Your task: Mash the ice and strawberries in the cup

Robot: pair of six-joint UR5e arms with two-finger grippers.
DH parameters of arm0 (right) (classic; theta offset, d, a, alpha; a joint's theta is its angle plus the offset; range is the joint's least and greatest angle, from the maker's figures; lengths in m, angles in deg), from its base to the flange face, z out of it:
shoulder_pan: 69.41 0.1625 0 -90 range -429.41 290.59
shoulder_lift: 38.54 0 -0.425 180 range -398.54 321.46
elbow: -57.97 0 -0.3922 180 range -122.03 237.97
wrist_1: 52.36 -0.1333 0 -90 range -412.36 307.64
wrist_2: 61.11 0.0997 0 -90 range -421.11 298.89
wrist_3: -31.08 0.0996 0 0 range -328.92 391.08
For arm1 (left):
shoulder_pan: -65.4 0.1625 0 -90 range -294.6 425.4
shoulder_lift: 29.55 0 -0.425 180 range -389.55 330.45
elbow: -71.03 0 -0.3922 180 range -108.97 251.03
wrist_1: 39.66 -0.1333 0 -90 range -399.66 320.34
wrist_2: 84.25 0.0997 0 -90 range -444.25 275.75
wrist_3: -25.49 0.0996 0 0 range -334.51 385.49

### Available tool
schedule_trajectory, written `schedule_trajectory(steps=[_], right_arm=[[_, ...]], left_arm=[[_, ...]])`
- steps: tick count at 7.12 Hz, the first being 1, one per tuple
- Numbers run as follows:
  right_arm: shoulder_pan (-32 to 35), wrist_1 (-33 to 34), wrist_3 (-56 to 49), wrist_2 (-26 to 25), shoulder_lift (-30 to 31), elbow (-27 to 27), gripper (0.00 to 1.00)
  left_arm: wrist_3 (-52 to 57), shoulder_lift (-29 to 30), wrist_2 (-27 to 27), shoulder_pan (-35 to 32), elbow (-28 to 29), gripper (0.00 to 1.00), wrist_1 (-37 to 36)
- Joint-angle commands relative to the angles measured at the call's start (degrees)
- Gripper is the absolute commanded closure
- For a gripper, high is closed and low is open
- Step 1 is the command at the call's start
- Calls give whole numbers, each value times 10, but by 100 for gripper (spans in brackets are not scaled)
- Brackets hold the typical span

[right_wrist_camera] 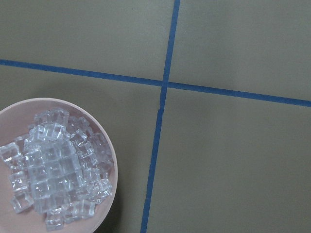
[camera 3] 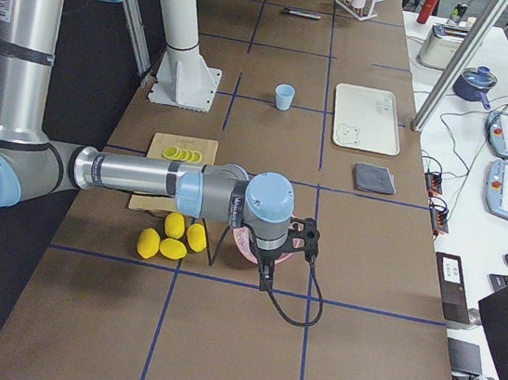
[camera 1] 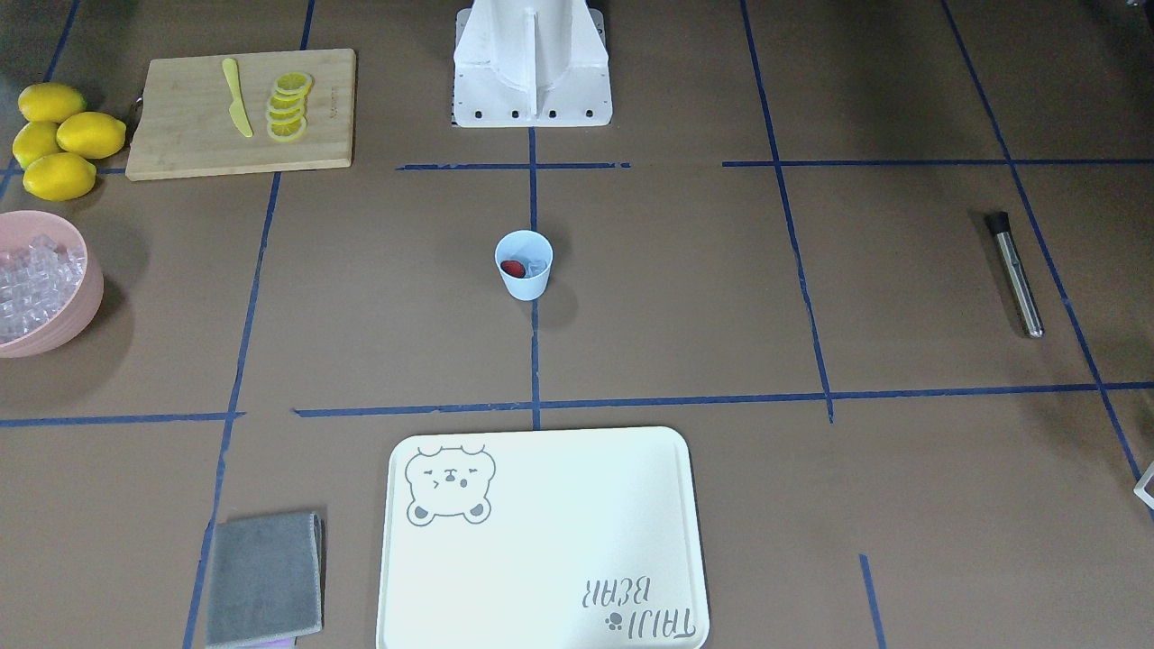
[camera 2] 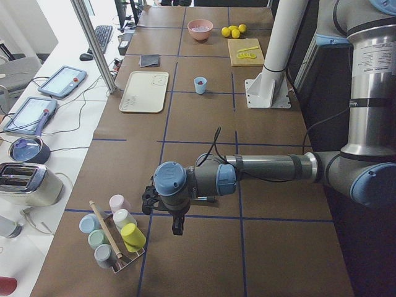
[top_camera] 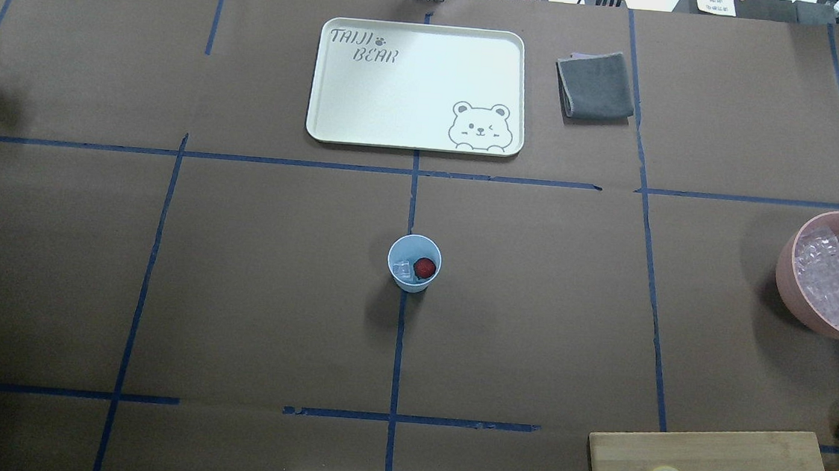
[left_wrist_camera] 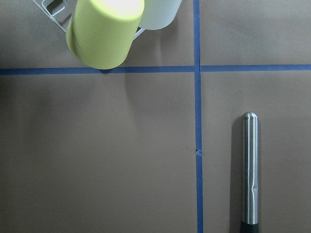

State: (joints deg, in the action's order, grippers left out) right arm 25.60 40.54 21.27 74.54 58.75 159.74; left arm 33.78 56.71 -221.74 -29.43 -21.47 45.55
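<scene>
Already loaded, cup [top_camera: 413, 263] holds strawberry [top_camera: 425, 267] and ice [top_camera: 402, 269] mid-tabletop [top_camera: 235, 288], muddler [camera 1: 1016, 274] lying well aside for pickup; either pincer's state: open.

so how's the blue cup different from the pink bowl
The cup is small, pale blue and tapered; the bowl is much larger, pink and rounded. The cup holds one strawberry with a little ice; the bowl is heaped with ice cubes. The cup stands mid-table, the bowl towards one end. Both stand upright and open.
</scene>
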Motion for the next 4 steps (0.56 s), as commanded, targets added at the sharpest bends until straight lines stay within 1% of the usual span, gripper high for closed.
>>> schedule_trajectory(steps=[1,2,3,4], right_arm=[[-1,0,1,1,0,-1,1],[-10,0,2,3,0,-1,0],[-42,0,1,3,0,-2,0],[-54,0,0,2,-1,-7,0]], left_arm=[[0,-4,1,-1,0,0,0],[1,-13,6,-1,1,0,0],[0,-9,51,-1,-2,0,3],[-2,-6,88,0,-8,0,3]])
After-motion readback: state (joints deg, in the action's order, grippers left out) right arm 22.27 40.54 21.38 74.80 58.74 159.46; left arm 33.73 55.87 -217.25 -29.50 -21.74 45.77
